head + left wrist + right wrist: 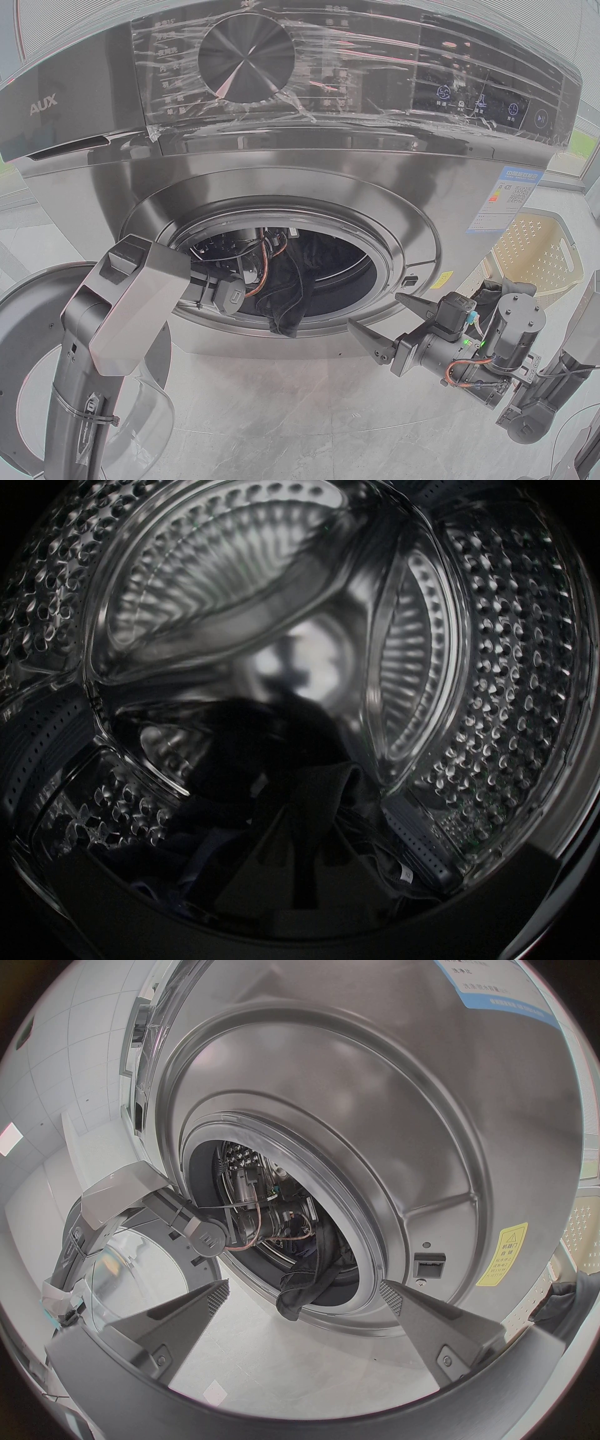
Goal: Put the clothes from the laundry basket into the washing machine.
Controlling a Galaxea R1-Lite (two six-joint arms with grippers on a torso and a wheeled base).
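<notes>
The washing machine (300, 181) stands in front of me with its round opening (281, 269) uncovered. My left arm's wrist (232, 292) is inside that opening, seen also in the right wrist view as the left wrist (275, 1219). A dark garment (284, 300) hangs over the lower rim of the opening, half in and half out. More dark clothes (300, 817) lie at the bottom of the perforated drum (512, 667). My right gripper (375, 310) hovers open and empty in front of the machine, below and right of the opening.
The cream laundry basket (544, 250) stands to the right of the machine with a dark piece of clothing (494, 294) at its near side. The machine's door (25, 350) is swung open to the left. Grey floor tiles (300, 412) lie in front.
</notes>
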